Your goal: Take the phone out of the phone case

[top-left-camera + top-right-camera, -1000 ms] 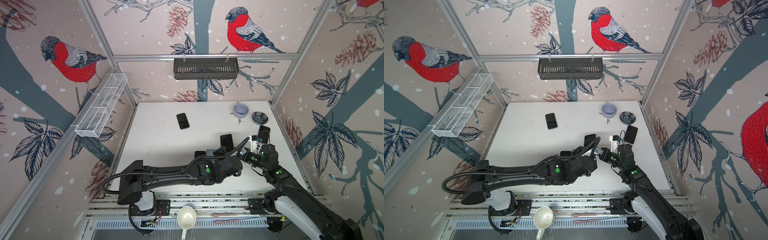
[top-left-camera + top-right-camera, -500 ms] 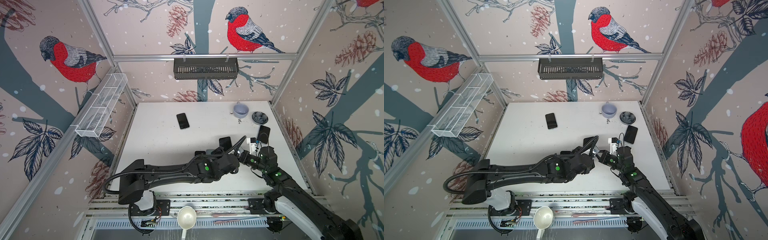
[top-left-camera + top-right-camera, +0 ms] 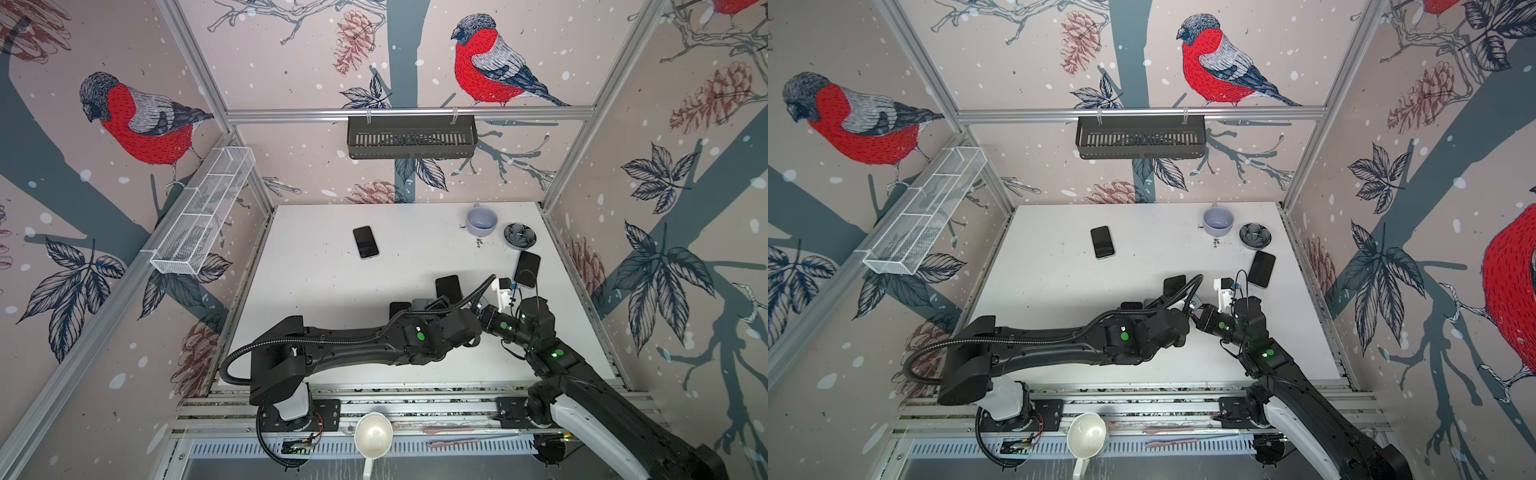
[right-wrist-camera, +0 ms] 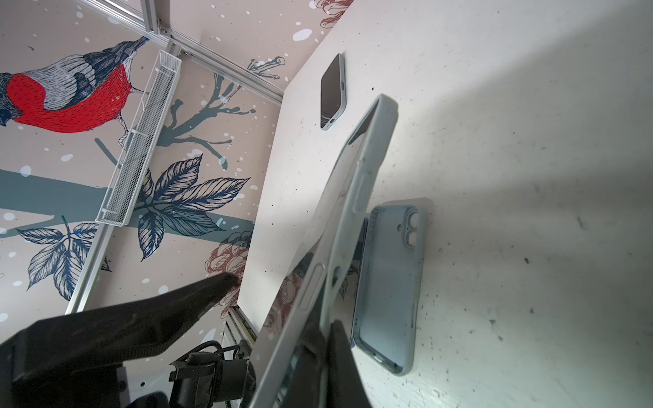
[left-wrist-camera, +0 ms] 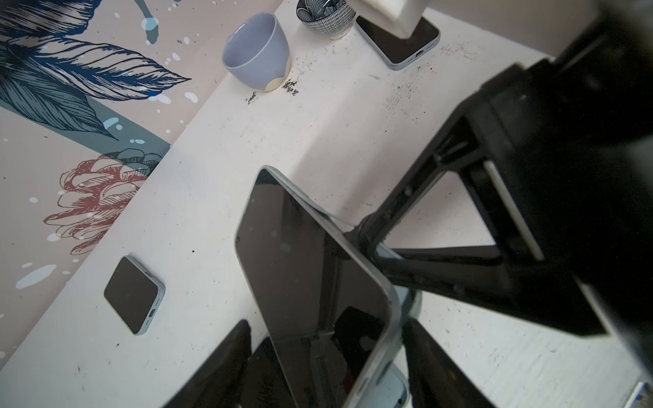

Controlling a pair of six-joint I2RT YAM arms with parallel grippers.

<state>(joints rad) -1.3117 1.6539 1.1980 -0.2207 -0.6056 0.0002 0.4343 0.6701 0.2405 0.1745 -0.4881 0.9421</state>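
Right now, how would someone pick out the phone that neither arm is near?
On the white table, look toward the back wall, below the black basket. The phone lies flat, screen up, nothing beside it, unlike the phone by the bowl, whose bowl stands close.

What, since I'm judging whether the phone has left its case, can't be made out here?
Left wrist view: the phone runs off the bottom edge; its lower end is unseen.
Right wrist view: at a slant and pale; the right fingers cover the phone case's near end.
Both top views: the left arm and its cable hide that grip.
Right wrist view: the empty case lies partly behind the held one.
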